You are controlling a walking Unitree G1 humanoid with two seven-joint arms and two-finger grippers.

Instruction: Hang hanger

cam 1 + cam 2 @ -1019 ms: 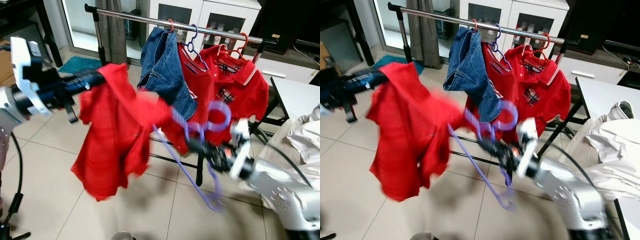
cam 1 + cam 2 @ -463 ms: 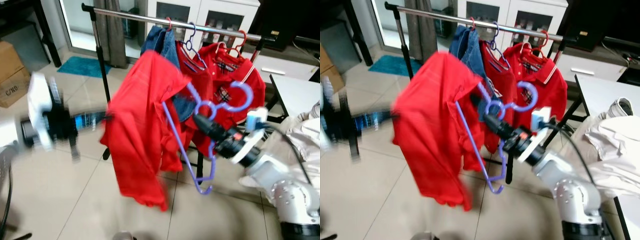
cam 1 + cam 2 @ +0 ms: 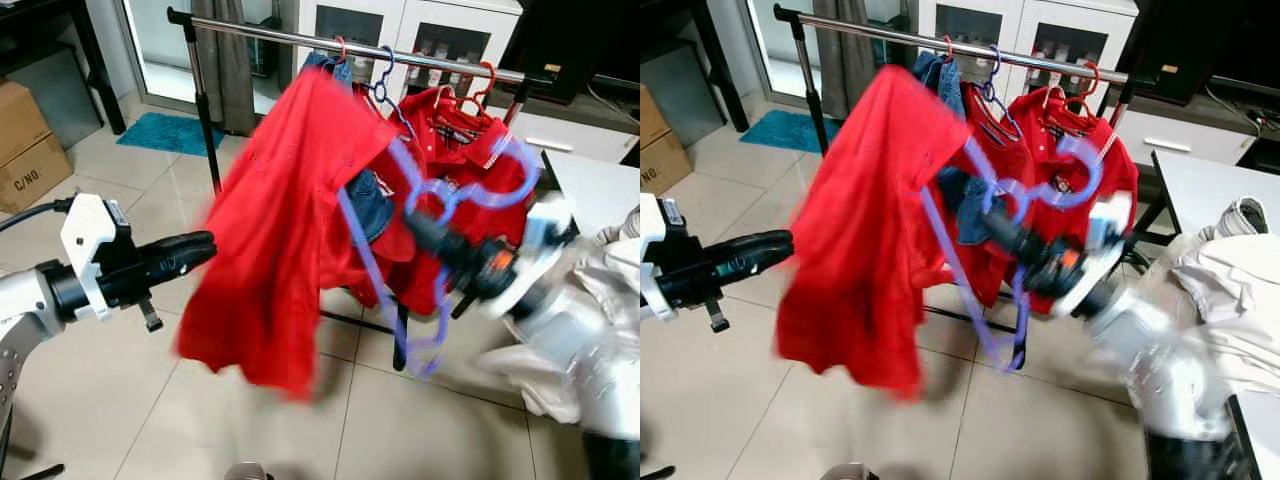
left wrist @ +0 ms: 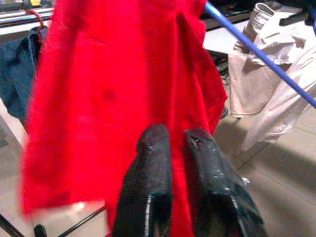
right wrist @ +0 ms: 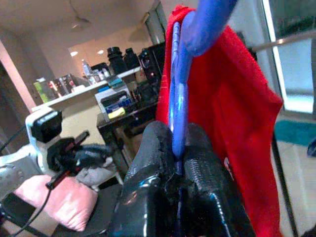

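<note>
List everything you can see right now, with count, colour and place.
Hanger: one, purple, clamped in the right gripper, below the rail.
Shirt: one, red, draped on that hanger.
Rail: one, silver, across the back.
Hung clothes: red shirts and blue jeans, on the rail.
Box: one, brown cardboard, floor at left.
Mat: one, teal, by the window.
Left gripper: beside the shirt.
Right gripper: shut on the hanger.

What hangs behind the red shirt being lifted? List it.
Behind the red shirt, the rail carries jeans and a red polo shirt on hangers. Most of the jeans and the neighbouring red garment are covered. The right gripper grips the purple hanger.
</note>
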